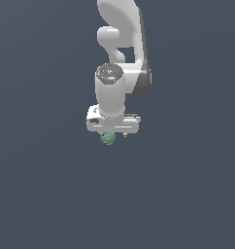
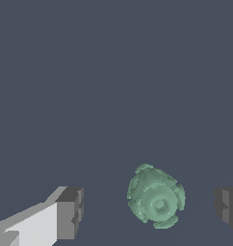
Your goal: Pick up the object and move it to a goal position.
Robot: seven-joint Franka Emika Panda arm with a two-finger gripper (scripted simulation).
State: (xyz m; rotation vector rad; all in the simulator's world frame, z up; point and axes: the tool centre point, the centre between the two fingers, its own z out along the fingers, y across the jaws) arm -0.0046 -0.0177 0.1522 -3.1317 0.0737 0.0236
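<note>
The object is a small lumpy green ball with a swirled, bumpy surface, lying on the dark grey floor. In the wrist view it sits between my two dark fingertips, closer to one fingertip than to the other, touching neither. My gripper is open. In the exterior view the white arm hangs straight down over the object, which peeks out just under the white hand; the fingers themselves are mostly hidden there.
Plain dark grey floor stretches all around the arm. No other objects, containers or edges show in either view.
</note>
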